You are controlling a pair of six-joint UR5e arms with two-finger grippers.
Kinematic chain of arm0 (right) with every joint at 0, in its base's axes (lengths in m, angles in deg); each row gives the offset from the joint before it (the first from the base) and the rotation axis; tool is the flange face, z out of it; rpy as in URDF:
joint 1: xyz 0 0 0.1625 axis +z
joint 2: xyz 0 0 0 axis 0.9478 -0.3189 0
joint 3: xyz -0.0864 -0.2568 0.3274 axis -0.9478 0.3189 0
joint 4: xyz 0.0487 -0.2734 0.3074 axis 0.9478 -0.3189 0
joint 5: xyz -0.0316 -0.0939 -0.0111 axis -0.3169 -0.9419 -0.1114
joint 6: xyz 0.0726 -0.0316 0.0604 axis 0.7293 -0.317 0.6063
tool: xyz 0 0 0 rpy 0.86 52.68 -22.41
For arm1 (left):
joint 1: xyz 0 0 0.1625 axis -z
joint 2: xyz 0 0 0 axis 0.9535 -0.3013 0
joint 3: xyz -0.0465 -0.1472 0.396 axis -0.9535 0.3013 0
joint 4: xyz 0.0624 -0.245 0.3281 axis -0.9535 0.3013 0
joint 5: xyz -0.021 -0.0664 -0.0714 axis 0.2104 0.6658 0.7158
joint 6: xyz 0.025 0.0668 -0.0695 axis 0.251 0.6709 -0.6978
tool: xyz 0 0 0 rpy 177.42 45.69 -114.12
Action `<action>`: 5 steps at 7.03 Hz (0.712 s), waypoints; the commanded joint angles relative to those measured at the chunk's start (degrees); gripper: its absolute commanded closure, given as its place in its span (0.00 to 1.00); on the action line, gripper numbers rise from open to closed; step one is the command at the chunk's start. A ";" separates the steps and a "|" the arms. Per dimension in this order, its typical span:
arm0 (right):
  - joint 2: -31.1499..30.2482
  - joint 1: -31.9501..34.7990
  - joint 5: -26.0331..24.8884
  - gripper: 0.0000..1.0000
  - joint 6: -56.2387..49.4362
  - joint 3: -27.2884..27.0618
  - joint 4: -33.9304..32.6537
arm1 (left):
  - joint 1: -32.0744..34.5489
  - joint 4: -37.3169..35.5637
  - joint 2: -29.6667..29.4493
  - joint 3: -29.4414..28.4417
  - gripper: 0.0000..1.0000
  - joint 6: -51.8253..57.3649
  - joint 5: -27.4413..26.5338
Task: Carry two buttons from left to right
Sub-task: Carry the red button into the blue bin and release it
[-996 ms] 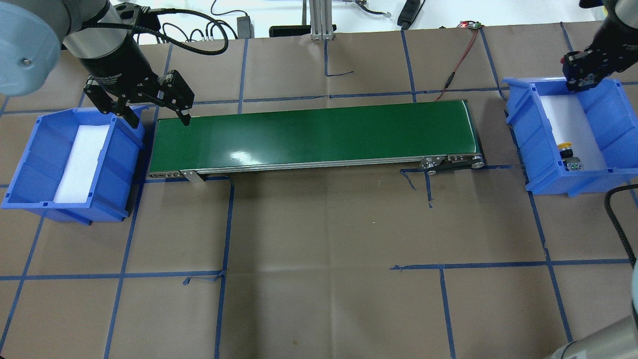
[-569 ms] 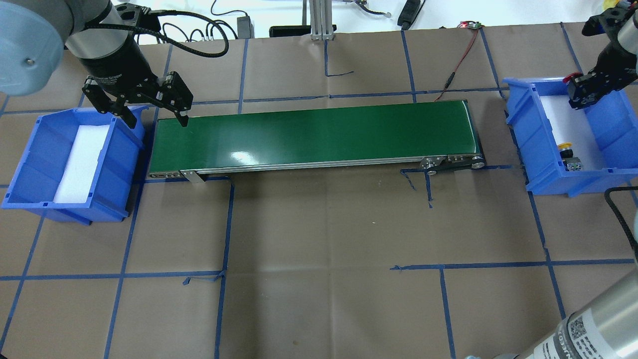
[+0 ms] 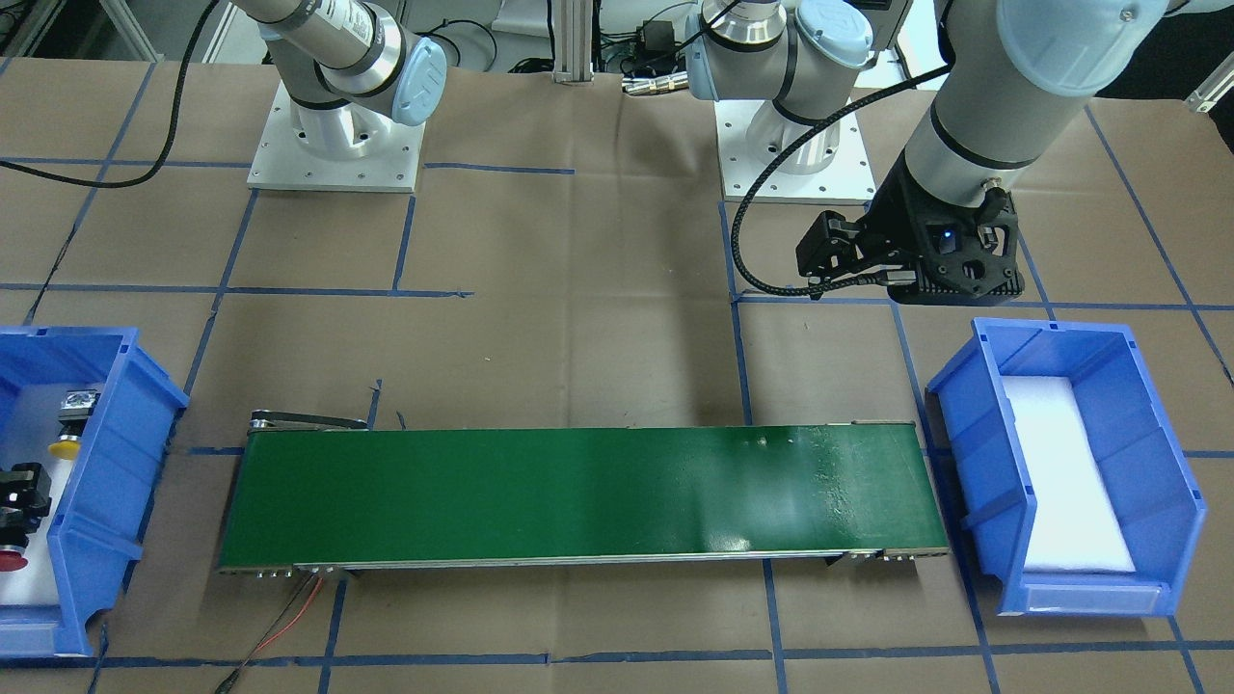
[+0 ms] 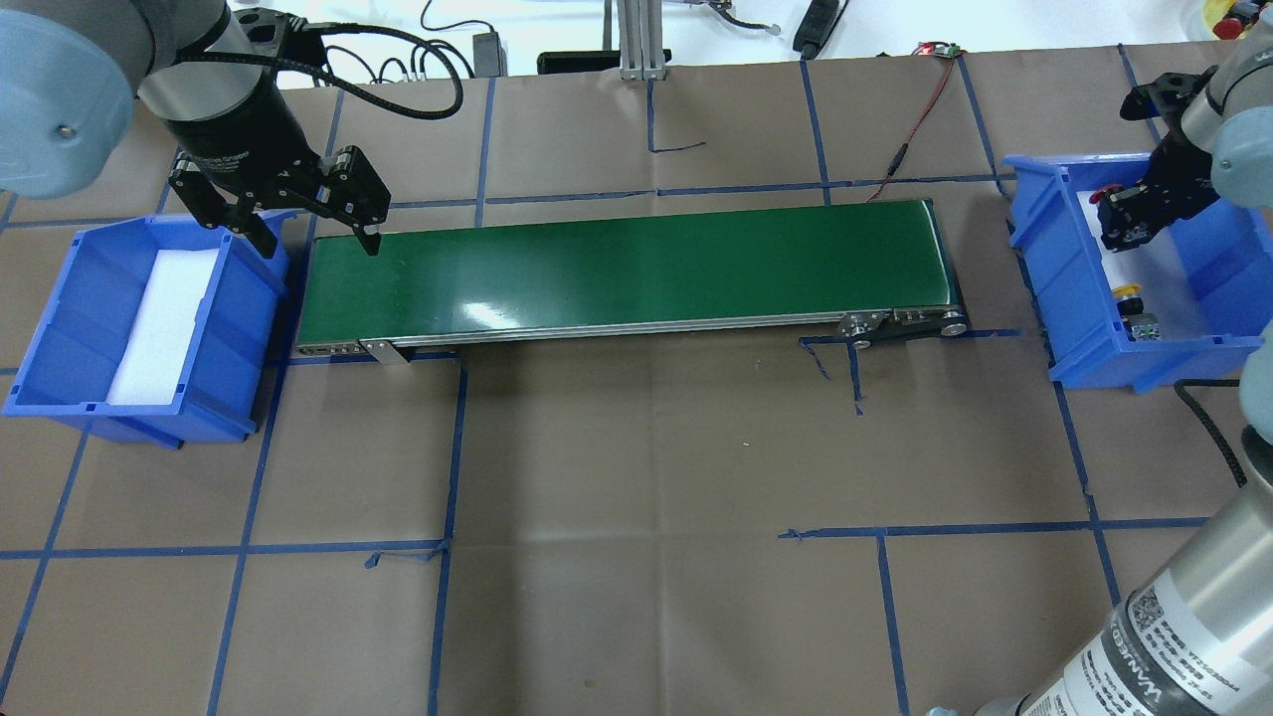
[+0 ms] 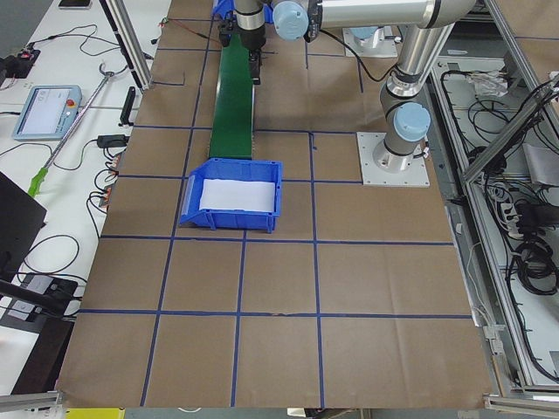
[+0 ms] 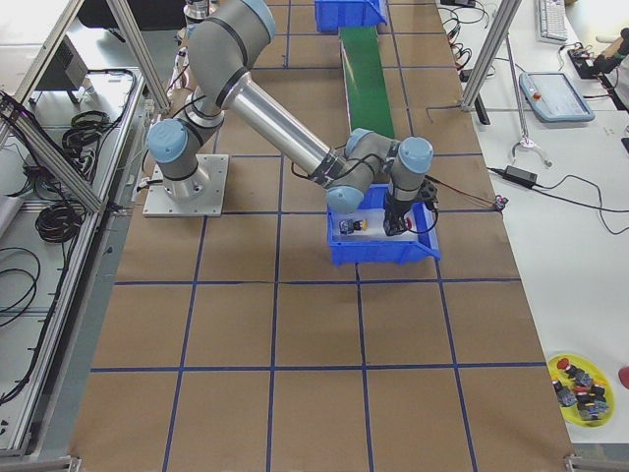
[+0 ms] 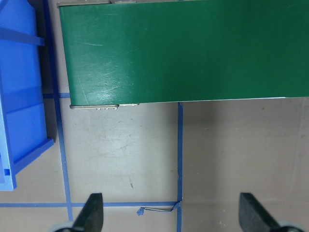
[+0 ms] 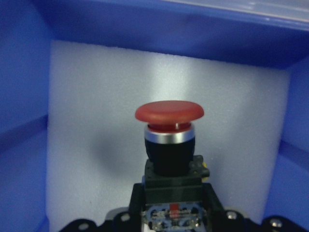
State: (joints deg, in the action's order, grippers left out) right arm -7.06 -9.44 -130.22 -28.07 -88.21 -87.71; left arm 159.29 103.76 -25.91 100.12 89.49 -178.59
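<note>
Since a second ago the right gripper [image 4: 1122, 214] has sunk from the far rim into the right bin [image 4: 1228, 268], pinching the red button [image 4: 1097, 196]; overhead, the yellow button [image 4: 1127, 290] lies apart, nearer the robot, on the foam [image 4: 1174, 288]. The right wrist view shows the red cap facing the bin's wall. In the left wrist view the left gripper [image 7: 174, 215] is spread wide over paper [image 7: 231, 154] beside the belt [image 7: 193, 48].

Worktop [image 4: 636, 597]: brown paper cover, blue tape grid [image 4: 995, 527]. Alu. frame posts [image 6: 488, 54] at perimeter. White side bench [image 5: 87, 52] w/ teach pendant [image 5: 48, 112]. Cable bundles [image 5: 524, 253] outboard of frame.
</note>
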 commanded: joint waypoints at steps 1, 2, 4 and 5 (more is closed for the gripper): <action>0.41 0.00 -0.01 0.49 0.22 -0.19 -0.08 | 1.76 -0.12 1.18 0.30 0.00 -0.48 -0.33; 0.23 0.00 0.08 0.09 0.48 -0.10 0.18 | 2.47 -0.47 0.84 -0.04 0.00 -1.79 -0.24; -0.30 0.00 -0.01 0.06 0.39 0.51 0.54 | 2.48 -1.17 1.79 1.00 0.00 -1.71 -0.33; -0.82 0.00 -0.01 0.06 0.48 0.77 0.71 | 2.47 -1.61 1.89 1.27 0.00 -1.89 -0.33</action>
State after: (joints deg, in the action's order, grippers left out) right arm -7.36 -9.44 -130.20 -27.64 -87.81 -87.18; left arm 161.73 102.70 -24.29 100.98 87.76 -178.91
